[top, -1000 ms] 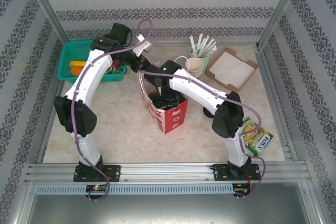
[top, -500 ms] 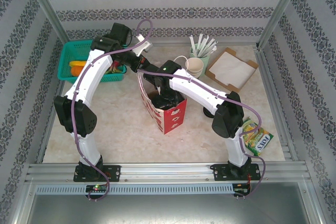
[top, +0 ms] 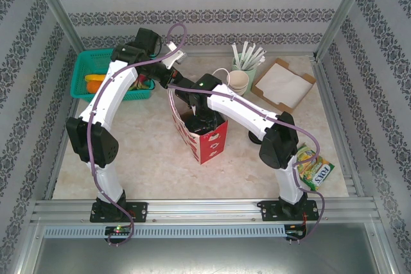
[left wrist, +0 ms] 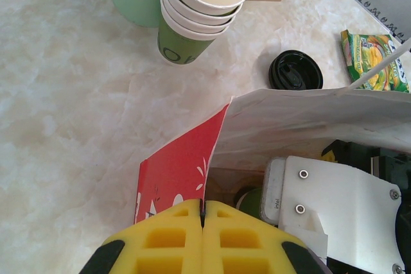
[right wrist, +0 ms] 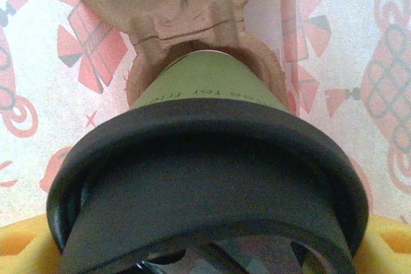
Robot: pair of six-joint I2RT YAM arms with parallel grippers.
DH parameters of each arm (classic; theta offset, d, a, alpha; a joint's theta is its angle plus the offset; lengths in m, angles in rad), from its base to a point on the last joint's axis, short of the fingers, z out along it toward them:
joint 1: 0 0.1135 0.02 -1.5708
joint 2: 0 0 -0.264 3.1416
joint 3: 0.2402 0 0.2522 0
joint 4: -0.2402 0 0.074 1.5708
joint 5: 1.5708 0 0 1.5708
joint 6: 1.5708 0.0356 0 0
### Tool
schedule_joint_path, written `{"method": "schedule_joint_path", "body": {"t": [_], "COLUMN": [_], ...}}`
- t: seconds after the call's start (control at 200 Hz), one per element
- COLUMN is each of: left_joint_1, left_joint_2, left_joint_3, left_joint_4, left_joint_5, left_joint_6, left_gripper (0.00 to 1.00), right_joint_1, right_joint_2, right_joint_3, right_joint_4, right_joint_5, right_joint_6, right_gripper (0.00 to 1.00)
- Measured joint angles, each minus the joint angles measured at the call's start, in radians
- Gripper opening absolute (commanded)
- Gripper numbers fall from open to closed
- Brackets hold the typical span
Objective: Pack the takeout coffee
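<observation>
The takeout coffee [right wrist: 205, 101] is down inside our red paper bag [left wrist: 176, 174], right gripper [right wrist: 205, 248] clasping it, left gripper [left wrist: 203, 239] pinched onto the bag's rim; we judge only release remains.

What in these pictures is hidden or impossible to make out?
- Top external: the takeout coffee is down inside the red bag, hidden by the right arm.
- Right wrist: the cup's base is lost inside a brown holder; the bottom edge cuts off its lid.
- Top external: what lies in the green basket is too small, partly behind the left arm.
</observation>
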Motion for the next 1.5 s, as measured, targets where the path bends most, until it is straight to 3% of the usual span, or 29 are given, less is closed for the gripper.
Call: {"method": "schedule_joint_path", "body": {"t": [1.499], "left_joint_1": [0.0], "left_joint_2": [0.0], "left_joint_3": [0.0], "left_joint_4": [0.0], "left_joint_5": [0.0], "left_joint_6": [-0.011], "left_gripper": [0.0], "right_joint_1": [0.0], "right_joint_2": [0.0], "right_joint_3": [-0.088], "right_joint_4": [0.076], "right_joint_5": [-0.006], "right_joint_6": [0.0], "right_gripper": [0.44]}}
